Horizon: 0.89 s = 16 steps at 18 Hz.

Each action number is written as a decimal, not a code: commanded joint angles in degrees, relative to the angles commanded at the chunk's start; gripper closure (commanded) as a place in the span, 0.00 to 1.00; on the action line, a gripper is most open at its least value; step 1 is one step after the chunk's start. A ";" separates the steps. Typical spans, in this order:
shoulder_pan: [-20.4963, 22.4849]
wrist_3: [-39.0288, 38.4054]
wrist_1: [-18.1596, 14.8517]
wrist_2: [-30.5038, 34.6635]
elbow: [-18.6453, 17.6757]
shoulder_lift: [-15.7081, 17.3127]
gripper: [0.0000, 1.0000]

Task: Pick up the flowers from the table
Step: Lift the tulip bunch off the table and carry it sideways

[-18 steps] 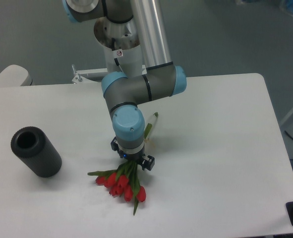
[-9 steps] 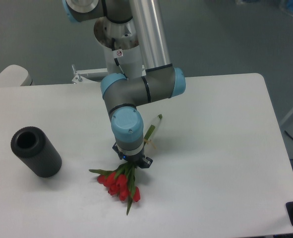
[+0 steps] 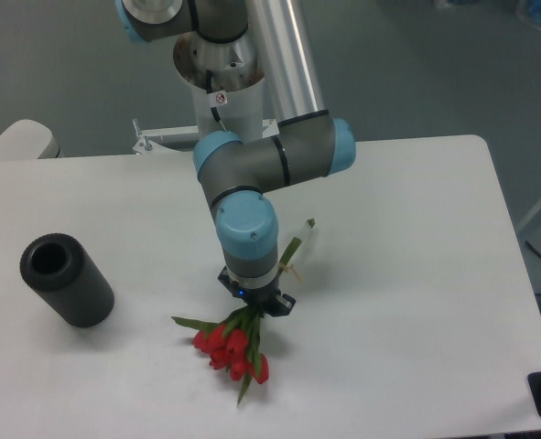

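Fingers of my gripper [image 3: 256,305] are closed down onto the flowers [image 3: 231,347], pinching the bunch where the green stems gather just above the red heads; how tightly they bite I can't tell, since my wrist covers most of the contact. Far to the left a dark grey cylinder [image 3: 66,279] stands upright on the table [image 3: 416,274], well apart from me and no part of this job. Then come the tulip heads, fanning out below and a little left of my fingertips, with one leaf poking off to the left. To the right of my wrist the stem ends [image 3: 299,237] stick up at a slant. I judge the grasp made and the lift barely begun: the blooms hang close to the tabletop, perhaps touching it. What remains is raising the bunch clear
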 joint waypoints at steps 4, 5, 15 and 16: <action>3.07 6.49 -0.88 -0.44 1.67 -0.26 0.98; 3.60 8.52 -1.41 -0.35 2.37 -0.52 0.98; 7.38 18.11 -8.62 -0.96 10.64 -5.27 0.96; 7.48 19.07 -8.71 -1.40 11.08 -5.36 0.96</action>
